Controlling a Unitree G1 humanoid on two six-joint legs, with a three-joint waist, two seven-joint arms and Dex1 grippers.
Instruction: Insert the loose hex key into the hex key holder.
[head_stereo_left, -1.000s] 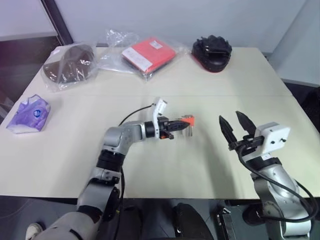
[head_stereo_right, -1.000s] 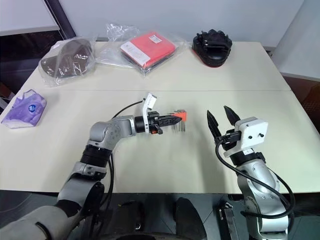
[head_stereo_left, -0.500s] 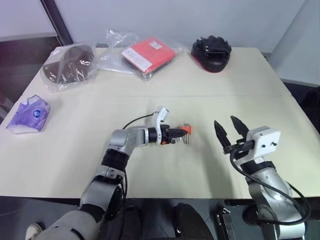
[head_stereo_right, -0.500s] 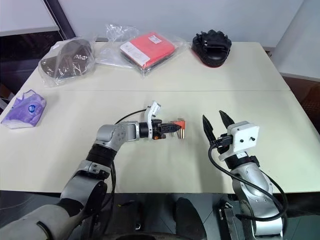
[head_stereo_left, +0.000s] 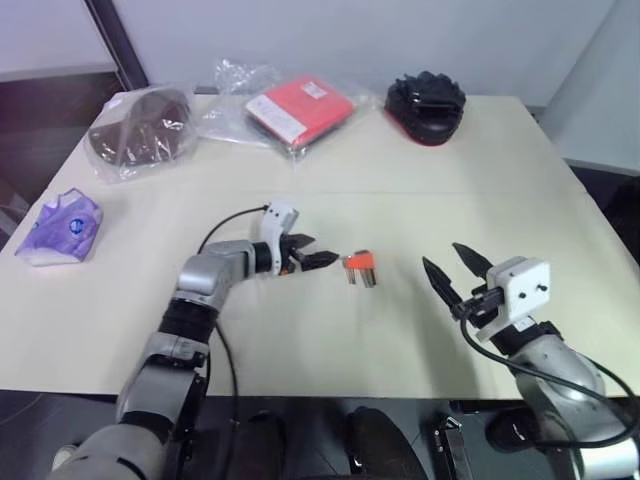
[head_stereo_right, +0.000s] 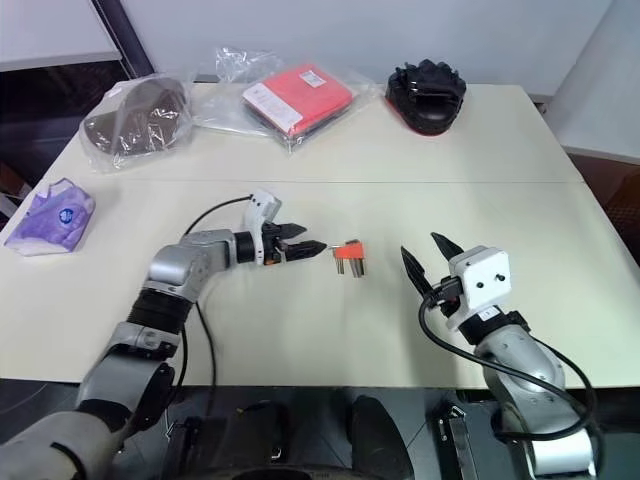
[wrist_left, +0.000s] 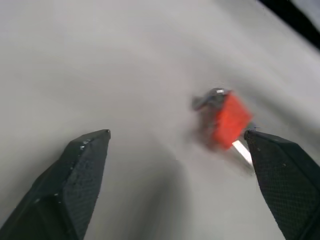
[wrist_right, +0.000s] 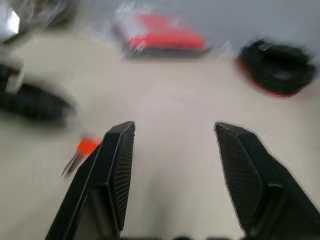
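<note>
Nearest the camera, the right pincer (head_stereo_left: 452, 270) hangs above the desk's (head_stereo_left: 420, 180) front right part, forearm angling up from the near edge, its two black fingers (wrist_right: 112, 165) spread apart with nothing between them, aimed forward and a little to the left. Across on the left, the left arm reaches out over the middle of the desk, elbow bent, wrist turned inward so the left pincer (head_stereo_right: 305, 243) points to the right; its fingers (wrist_left: 82, 170) gape wide and grip nothing. Just beyond those tips, apart from them, the hex key holder (head_stereo_left: 359, 267) lies on the desk, orange-red block with short grey keys poking toward the near side. The loose hex key can't be made out separately. At the far edge sit a red packet in clear plastic (head_stereo_left: 297, 107) and a black object (head_stereo_left: 425, 103).
</note>
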